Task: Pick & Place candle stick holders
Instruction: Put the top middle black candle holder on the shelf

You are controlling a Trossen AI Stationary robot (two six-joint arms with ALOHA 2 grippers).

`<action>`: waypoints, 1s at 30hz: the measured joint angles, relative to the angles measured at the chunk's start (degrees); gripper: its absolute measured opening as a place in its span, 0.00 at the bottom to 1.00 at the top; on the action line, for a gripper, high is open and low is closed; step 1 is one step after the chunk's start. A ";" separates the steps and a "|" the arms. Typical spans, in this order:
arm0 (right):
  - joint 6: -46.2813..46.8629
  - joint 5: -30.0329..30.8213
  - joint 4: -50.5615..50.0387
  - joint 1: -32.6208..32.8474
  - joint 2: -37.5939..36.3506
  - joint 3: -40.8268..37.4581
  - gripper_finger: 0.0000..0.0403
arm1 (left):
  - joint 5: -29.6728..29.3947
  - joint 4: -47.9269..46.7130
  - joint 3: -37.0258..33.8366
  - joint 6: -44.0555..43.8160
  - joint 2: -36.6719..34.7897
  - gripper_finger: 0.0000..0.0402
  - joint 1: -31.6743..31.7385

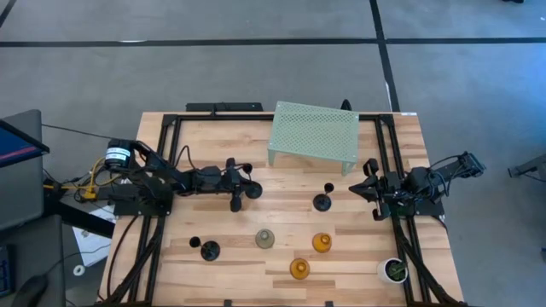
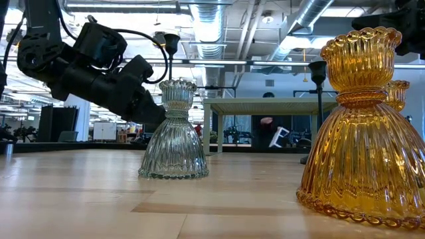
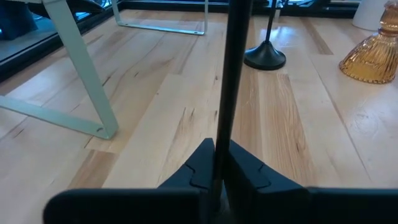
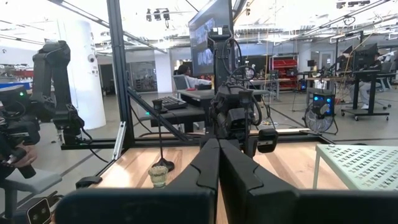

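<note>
My left gripper point(image 1: 241, 184) is shut on a black thin-stemmed candle stick holder point(image 1: 236, 203) at the table's left middle. In the low view the holder's cup point(image 2: 171, 43) shows above the pale grey-green holder point(image 2: 174, 133), which hides its base. Two more black holders stand on their round bases point(image 1: 322, 201) point(image 1: 209, 250). The pale holder point(image 1: 265, 239) and two amber holders point(image 1: 322, 243) point(image 1: 299, 269) stand near the front. My right gripper point(image 1: 372, 189) is shut and empty at the right. My left gripper pinches the black holder's thin stem point(image 3: 225, 124) between its two fingers. The fingers point(image 3: 199, 165) come level from the table's left and lie across the stem. The holder stands upright, and a long piece of stem rises above the fingers. Whether its base rests on the table, I cannot tell.
A pale green mesh rack point(image 1: 314, 135) stands on legs at the back centre. A small white pot with a green plant point(image 1: 393, 270) stands at the front right. Black frame rails point(image 1: 162, 170) run along the table's left and right sides.
</note>
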 joint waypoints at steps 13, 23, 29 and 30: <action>0.47 0.25 1.91 -0.01 0.00 0.00 0.00 | 0.06 -16.10 3.30 -2.16 -13.43 0.04 0.02; 0.52 7.89 2.49 -0.04 0.78 3.10 0.00 | 0.46 -41.44 18.25 2.57 -23.04 0.04 0.00; 0.09 11.22 2.54 -0.23 5.95 6.94 0.00 | 0.48 -45.97 25.78 7.83 -23.13 0.04 0.00; 0.11 11.92 2.59 -0.46 7.44 7.78 0.00 | 0.48 -45.98 26.68 8.21 -22.79 0.04 0.00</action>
